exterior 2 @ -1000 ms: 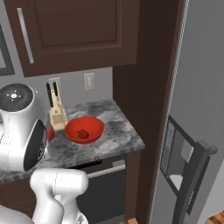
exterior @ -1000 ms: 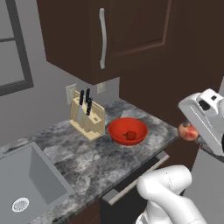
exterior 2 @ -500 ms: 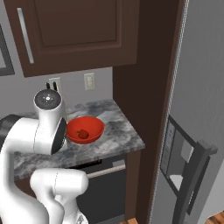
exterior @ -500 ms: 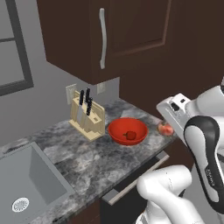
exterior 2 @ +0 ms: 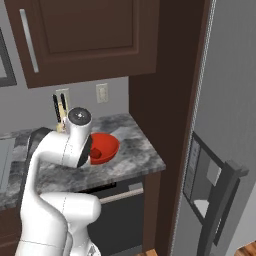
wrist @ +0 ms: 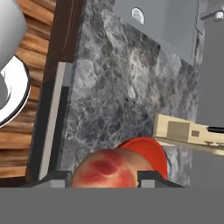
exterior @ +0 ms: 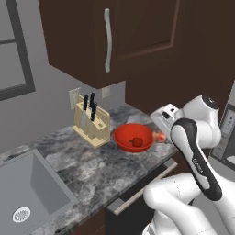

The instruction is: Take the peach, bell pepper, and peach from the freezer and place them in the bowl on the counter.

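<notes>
My gripper (exterior: 160,134) is shut on a pinkish-orange peach (exterior: 160,137) and holds it just right of the red bowl (exterior: 125,136), at its rim. A small deep-red bell pepper (exterior: 136,142) lies inside the bowl. In the hand view the peach (wrist: 105,167) sits between my two fingertips (wrist: 57,177), with the bowl's rim (wrist: 153,151) showing just beyond it. The bowl (exterior 2: 109,145) stands on the marbled counter (exterior: 92,170). The freezer (exterior 2: 230,100) is the light-grey front at the right, its door open.
A wooden knife block (exterior: 92,123) stands left of the bowl against the wall. A grey sink (exterior: 27,193) is sunk into the counter's left end. Dark upper cabinets (exterior: 128,36) hang over the counter. My own arm (exterior 2: 60,160) covers part of the bowl.
The arm has swung left from the fridge side toward the bowl, carrying the peach along. The bowl, the bell pepper and the knife block have stayed put.
</notes>
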Robot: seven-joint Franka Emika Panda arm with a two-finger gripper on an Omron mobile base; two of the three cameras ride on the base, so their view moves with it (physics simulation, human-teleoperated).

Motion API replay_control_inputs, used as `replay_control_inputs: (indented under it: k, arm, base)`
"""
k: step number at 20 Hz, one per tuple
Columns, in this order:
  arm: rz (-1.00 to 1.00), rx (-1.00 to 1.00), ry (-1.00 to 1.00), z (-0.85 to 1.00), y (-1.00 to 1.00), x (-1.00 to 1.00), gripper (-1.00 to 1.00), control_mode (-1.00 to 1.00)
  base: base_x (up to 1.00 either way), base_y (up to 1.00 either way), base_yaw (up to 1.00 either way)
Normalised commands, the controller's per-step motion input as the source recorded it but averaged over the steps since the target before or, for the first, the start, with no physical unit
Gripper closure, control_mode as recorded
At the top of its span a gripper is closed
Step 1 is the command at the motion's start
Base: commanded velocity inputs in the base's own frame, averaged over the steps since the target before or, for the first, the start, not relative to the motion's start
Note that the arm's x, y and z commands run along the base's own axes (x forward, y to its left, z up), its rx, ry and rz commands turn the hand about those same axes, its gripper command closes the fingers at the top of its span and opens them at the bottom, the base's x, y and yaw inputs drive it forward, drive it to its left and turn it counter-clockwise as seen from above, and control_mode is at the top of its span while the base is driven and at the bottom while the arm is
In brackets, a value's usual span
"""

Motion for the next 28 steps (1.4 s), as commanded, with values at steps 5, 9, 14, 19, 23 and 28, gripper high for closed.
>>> replay_control_inputs:
  k: [5, 9, 14, 19, 23, 28]
  arm:
    - [0.05, 0.00, 0.15, -0.28, 0.04, 0.64, 1.00, -1.00]
    - [0.03, 0.00, 0.00, -0.23, 0.01, 0.52, 1.00, -1.00]
    - [0.00, 0.00, 0.00, -0.20, 0.07, 0.39, 1.00, -1.00]
    - [0.00, 0.00, 0.00, -0.37, 0.19, 0.40, 1.00, -1.00]
    - [0.00, 0.00, 0.00, -0.46, 0.14, 0.47, 1.00, -1.00]
    - [0.00, 0.00, 0.01, -0.46, 0.02, 0.44, 1.00, -1.00]
  base:
    - [0.00, 0.00, 0.00]
    - [0.00, 0.00, 0.00]
    - [0.00, 0.00, 0.00]
    - [0.00, 0.00, 0.00]
    - [0.00, 0.00, 0.00]
    - [0.00, 0.00, 0.00]
